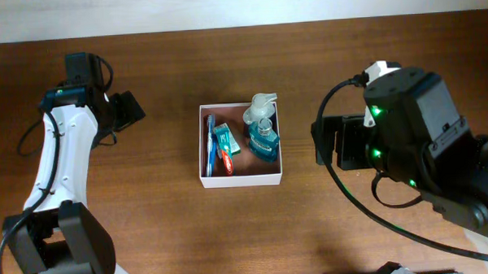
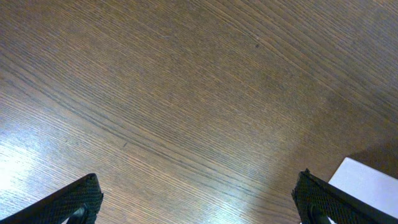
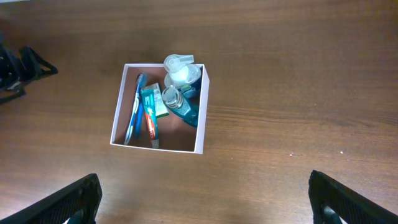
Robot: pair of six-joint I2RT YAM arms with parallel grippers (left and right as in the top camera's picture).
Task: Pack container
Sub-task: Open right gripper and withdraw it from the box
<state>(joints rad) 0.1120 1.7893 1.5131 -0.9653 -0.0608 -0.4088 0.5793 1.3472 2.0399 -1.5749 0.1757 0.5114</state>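
Overhead: the container (image 1: 241, 181) sits in the middle of the table (image 1: 174, 237). It holds at least 5 toiletries: a blue toothbrush (image 1: 211, 140), a toothpaste tube (image 1: 226, 146), a small green-and-white box, a teal mouthwash bottle (image 1: 263, 141) and a white pump bottle (image 1: 262, 106). No loose item shows on the wood, so packing looks finished or nearly so. The left gripper (image 1: 131, 110) is well to the container's left and the right gripper (image 1: 324, 142) is on its right.

Left wrist: the left gripper (image 2: 196, 205) is spread wide and empty over bare wood. A white corner of the container (image 2: 367, 180) shows at the right.

Right wrist: the right gripper (image 3: 205, 205) is also wide and empty. The container (image 3: 155, 148) lies beyond it with the items inside.
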